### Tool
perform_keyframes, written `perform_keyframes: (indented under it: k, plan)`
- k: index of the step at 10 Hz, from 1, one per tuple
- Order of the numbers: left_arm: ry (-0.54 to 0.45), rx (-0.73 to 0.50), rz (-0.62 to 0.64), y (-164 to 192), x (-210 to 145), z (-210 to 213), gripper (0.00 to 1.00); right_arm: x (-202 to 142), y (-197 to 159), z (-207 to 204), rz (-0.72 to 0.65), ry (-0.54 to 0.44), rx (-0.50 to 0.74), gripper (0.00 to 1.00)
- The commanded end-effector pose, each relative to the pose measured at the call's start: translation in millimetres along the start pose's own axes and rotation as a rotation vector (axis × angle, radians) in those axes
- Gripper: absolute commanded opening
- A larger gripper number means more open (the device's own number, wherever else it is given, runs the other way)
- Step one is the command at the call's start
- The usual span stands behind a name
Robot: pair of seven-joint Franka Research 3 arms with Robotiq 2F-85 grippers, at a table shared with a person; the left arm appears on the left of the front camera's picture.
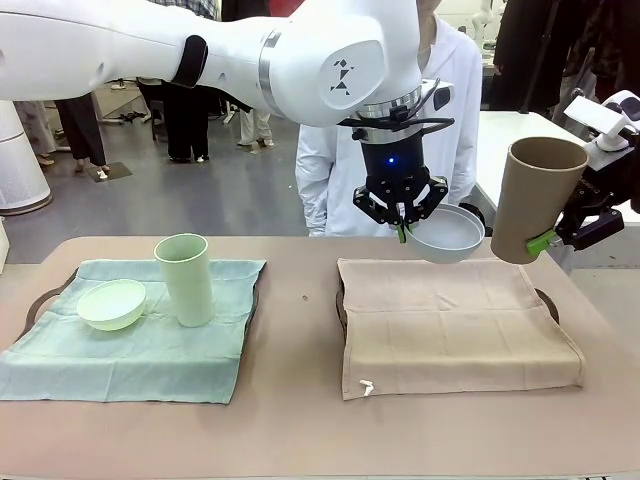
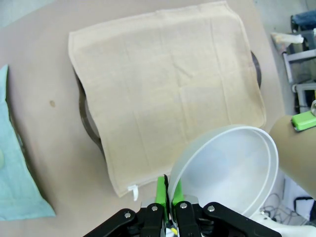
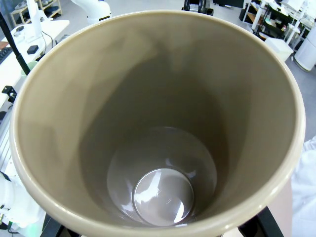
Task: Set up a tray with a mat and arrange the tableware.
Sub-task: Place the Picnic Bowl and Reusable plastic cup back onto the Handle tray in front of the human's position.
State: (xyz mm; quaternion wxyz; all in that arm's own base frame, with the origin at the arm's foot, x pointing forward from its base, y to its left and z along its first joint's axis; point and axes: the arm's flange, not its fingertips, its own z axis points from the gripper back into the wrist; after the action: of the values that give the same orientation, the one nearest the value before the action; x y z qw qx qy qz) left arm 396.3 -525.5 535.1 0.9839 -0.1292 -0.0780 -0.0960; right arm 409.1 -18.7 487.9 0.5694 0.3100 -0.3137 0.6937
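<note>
My left gripper [image 1: 404, 228] reaches across the middle and is shut on the rim of the white bowl [image 1: 449, 236], holding it tilted high above the tan mat [image 1: 450, 320]. In the left wrist view the gripper [image 2: 169, 188] pinches the bowl [image 2: 232, 170] over the mat [image 2: 168, 84]. At the right, my right gripper [image 1: 546, 239] is shut on the tan-brown cup [image 1: 535, 198], held tilted in the air; the right wrist view looks straight into this cup [image 3: 158, 123]. The pale green cup [image 1: 185, 280] and pale green bowl [image 1: 112, 304] stand on the green mat [image 1: 130, 350].
Each mat lies on a dark tray; the rim of the right tray [image 1: 341, 300] shows beside the tan mat, and again [image 2: 85, 112] in the left wrist view. A person in a white coat [image 1: 445, 110] stands at the far side.
</note>
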Motion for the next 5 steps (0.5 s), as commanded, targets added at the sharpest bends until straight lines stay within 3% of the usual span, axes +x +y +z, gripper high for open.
perform_keyframes:
  k: [1, 5]
  plan:
    - [0.008, -0.005, -0.006, 0.8, 0.6, 2.6, 0.0, -0.2, -1.6, -1.1, 0.003, 0.008, 0.003, 0.21]
    - [0.008, -0.005, -0.006, 0.8, 0.6, 2.6, 0.0, -0.2, -1.6, -1.1, 0.003, 0.008, 0.003, 0.21]
